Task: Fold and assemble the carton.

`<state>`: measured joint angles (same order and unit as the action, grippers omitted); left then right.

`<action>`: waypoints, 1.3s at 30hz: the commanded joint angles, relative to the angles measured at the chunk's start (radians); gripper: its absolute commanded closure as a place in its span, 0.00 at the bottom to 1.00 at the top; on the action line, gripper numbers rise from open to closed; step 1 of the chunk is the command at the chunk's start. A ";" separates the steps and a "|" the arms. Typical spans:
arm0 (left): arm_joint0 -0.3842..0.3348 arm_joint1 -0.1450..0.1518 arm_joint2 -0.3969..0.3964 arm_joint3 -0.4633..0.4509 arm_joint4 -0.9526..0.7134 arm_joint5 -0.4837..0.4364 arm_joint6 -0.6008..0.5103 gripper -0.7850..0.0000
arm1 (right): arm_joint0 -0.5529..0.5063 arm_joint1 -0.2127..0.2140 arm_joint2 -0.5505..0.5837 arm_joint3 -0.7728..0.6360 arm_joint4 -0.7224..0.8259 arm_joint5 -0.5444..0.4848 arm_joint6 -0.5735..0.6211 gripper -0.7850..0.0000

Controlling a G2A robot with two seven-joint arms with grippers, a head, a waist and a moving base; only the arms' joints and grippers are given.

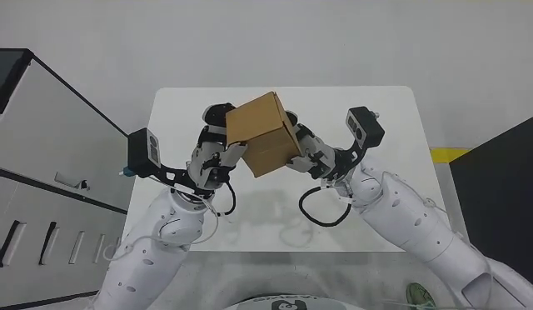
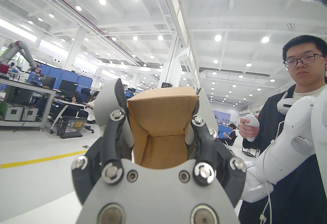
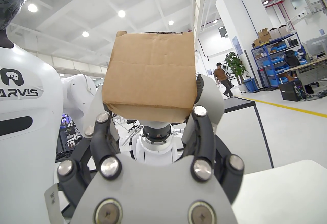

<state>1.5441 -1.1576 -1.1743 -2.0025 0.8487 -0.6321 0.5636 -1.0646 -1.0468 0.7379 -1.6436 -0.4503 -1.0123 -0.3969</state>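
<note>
Left hand (image 2: pixel 159 102), right hand (image 3: pixel 153 105) tight on plain carton (image 1: pixel 262 131)

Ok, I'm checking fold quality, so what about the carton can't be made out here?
Underside of the carton: top view, hidden by its own upper faces.
Pad contact of left end effector: left wrist view, mostly covered by carton.
One fingertip of right end effector: right wrist view, behind carton.

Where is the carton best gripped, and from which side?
The carton is probably best held at its lower edges, from opposite sides, as the left tool and right tool hold it: it hangs tilted, its flat walls narrow enough for each tool.
</note>
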 commanded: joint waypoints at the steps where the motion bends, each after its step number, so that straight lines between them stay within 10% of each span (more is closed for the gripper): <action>1: 0.001 -0.001 -0.002 -0.001 0.000 -0.001 -0.003 0.54 | 0.006 0.004 -0.009 0.003 -0.008 0.000 -0.017 1.00; 2: 0.002 -0.002 -0.004 -0.001 0.000 -0.002 -0.005 0.23 | 0.009 0.007 -0.014 0.005 -0.012 0.000 -0.024 1.00; 4: 0.004 -0.003 -0.007 -0.001 -0.001 -0.004 -0.007 0.00 | 0.015 0.011 -0.024 0.008 -0.018 0.000 -0.039 1.00; 29: 0.041 0.000 -0.119 0.016 -0.010 -0.018 -0.045 0.00 | 0.033 0.073 -0.039 0.038 -0.010 0.000 -0.099 1.00; 39: 0.062 0.035 -0.384 -0.058 0.193 -0.083 -0.240 0.00 | -0.042 0.103 0.123 -0.015 -0.101 0.000 0.023 1.00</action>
<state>1.5985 -1.1275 -1.5214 -2.0472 1.0232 -0.6972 0.3497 -1.0988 -0.9478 0.8427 -1.6517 -0.5457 -1.0126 -0.3893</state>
